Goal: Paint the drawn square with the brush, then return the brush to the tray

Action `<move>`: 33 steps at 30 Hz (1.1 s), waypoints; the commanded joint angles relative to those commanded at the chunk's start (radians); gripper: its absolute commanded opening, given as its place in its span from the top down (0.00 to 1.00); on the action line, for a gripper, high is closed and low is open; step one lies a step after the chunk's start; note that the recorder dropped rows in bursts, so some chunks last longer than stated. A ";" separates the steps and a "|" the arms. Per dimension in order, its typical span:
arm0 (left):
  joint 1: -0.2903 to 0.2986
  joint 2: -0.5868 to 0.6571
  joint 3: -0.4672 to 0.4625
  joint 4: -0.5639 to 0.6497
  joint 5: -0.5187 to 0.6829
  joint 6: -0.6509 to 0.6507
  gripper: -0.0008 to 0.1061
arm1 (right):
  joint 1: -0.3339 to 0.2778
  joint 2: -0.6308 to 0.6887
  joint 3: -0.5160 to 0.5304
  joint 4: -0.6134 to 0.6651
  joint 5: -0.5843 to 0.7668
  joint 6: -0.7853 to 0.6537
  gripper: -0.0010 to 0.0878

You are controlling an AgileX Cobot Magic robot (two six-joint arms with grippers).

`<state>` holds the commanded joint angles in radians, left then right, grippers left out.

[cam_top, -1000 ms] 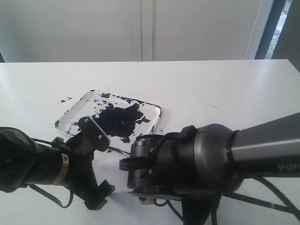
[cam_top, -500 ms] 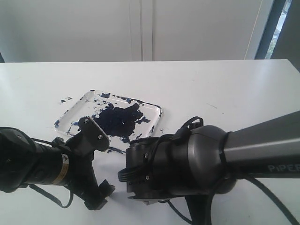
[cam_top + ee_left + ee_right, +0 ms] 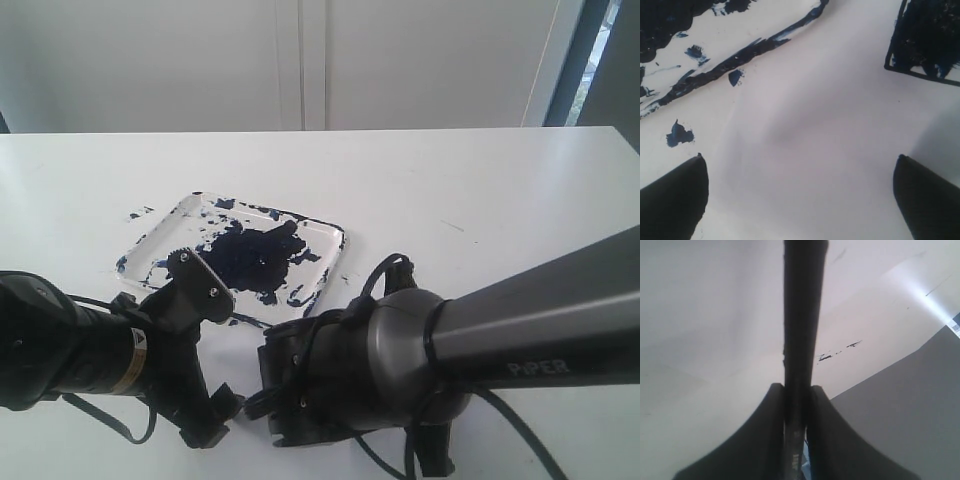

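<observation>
The brush (image 3: 802,315) is a black handle running straight out between my right gripper's (image 3: 796,390) fingers, which are shut on it; its tip is out of view. In the exterior view the right arm (image 3: 400,360) hangs low over the table's near side and hides that gripper. In the left wrist view the drawn square (image 3: 925,45), scribbled dark blue inside black lines, lies at one corner and the paint-smeared tray (image 3: 690,45) at the other. My left gripper (image 3: 799,157) is open over bare white table between them. The tray (image 3: 160,235) lies beyond both arms.
The white table (image 3: 450,180) stretches to a pale wall behind. Paint specks (image 3: 840,351) mark the table near the brush handle, and blue blots (image 3: 680,135) lie beside the tray. The left arm (image 3: 90,350) lies low at the near left.
The right arm's wrist has shifted left and lower in the exterior view, closer to the left gripper. The left arm and the tray have not moved.
</observation>
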<state>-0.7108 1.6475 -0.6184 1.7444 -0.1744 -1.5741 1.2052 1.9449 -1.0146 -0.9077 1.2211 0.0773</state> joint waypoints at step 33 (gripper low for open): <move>0.000 0.000 0.000 0.000 -0.015 0.000 0.05 | 0.051 -0.062 0.076 0.114 0.000 -0.028 0.99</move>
<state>-0.7108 1.6475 -0.6184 1.7444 -0.1897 -1.5741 1.2561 1.8825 -0.9387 -0.7932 1.2211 0.0489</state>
